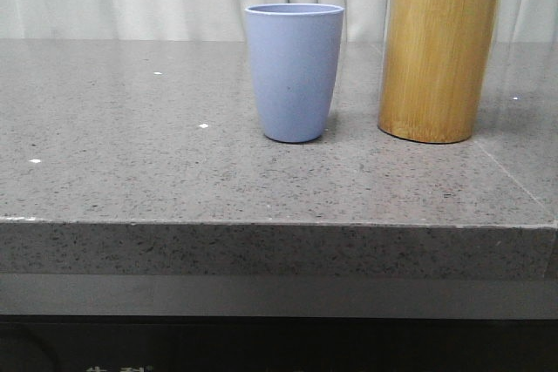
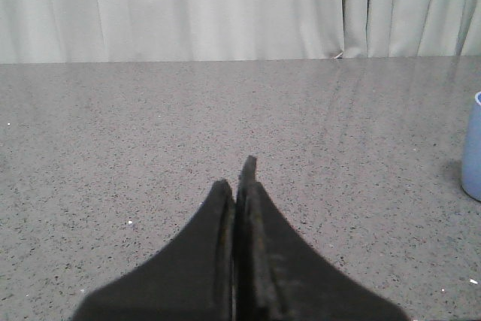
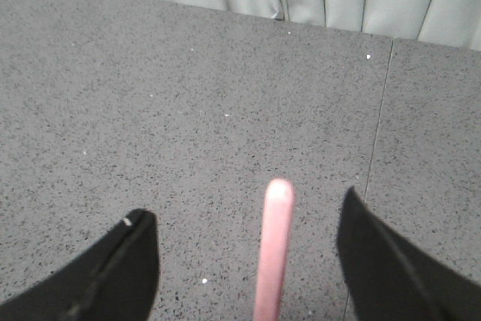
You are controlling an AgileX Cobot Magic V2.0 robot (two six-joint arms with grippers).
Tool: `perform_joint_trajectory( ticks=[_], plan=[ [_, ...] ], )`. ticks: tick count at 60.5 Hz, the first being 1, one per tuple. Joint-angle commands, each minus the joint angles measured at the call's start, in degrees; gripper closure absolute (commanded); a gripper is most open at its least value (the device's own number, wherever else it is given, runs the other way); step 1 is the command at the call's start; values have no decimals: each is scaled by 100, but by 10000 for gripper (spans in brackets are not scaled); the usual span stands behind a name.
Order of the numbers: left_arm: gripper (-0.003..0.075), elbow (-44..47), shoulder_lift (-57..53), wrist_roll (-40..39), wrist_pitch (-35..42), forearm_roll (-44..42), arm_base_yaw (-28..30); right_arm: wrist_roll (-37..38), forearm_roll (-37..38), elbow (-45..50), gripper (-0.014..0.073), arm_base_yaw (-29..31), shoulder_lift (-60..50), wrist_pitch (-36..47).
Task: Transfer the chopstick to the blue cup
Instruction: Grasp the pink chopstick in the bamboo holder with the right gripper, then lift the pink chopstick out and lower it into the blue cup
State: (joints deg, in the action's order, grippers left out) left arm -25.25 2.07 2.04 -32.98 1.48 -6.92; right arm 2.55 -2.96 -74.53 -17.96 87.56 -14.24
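Not begun: chopstick [image 3: 273, 253] sits btwn spread right gripper [image 3: 248, 261] fingers, ungrasped; blue cup [image 1: 295, 71] empty-looking; left gripper [image 2: 239, 186] fingers together.

Left pincer [image 2: 239, 186]: matte black tapered fingers. Right pincer [image 3: 244, 223]: same black.
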Motion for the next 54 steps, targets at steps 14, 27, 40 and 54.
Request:
perform_joint_trajectory(
  ticks=[14,27,40,54],
  plan=[
    [739,-143,84,-44,513,65,-1,-33,107,-254,468,-12,-147,512],
    [739,-143,84,-44,513,30,-1,-33,120,-254,538,-12,-147,540],
    [739,-143,84,-44,513,-2,-1,-33,199,-254,706,-12,-152,540],
    [739,-143,84,-44,513,-2,-1,-33,214,-254,704,-12,-265,659]
  ],
)
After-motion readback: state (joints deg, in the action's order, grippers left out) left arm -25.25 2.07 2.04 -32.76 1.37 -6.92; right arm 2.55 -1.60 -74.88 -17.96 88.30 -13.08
